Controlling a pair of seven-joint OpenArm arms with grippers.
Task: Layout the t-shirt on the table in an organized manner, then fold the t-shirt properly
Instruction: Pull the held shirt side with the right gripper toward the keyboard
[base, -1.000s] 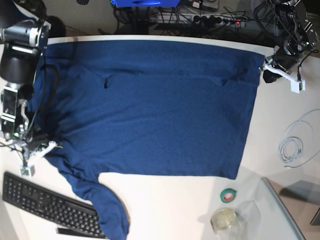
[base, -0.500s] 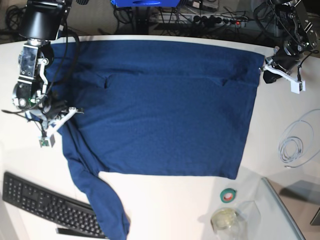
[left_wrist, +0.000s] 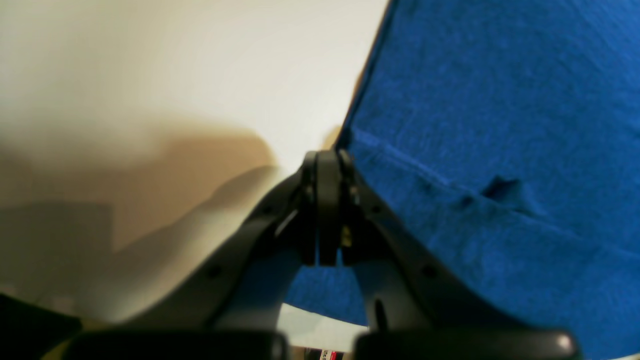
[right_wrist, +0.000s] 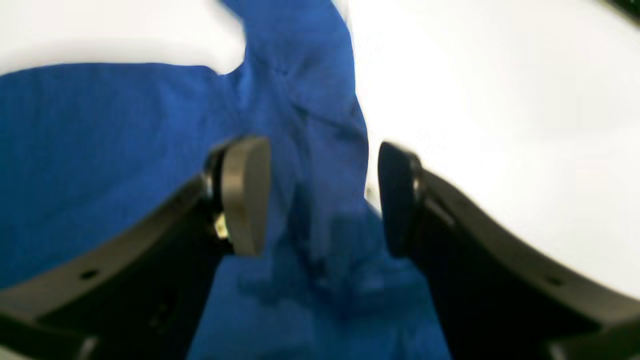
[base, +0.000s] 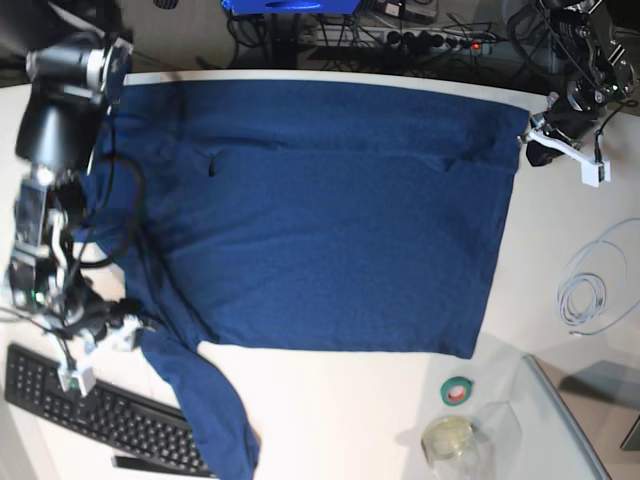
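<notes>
T-shirt (base: 320, 215) lies spread over most of the table (base: 560, 230), body nearly flat, with one sleeve trailing off its near corner toward the keyboard (base: 95, 410) and a few small wrinkles near the far edge. Laying out looks like the step in hand; folding has not begun. The left gripper (left_wrist: 327, 210) sits at the shirt's far hem corner, jaws pressed together; a thin edge of cloth may be pinched there, but the wrist view does not settle it. The right gripper (right_wrist: 320, 197) hovers over the bunched sleeve with jaws apart, holding nothing. The next move probably calls for spreading that sleeve flat. The sleeve's end runs out of the base view, and the right wrist view is blurred.
</notes>
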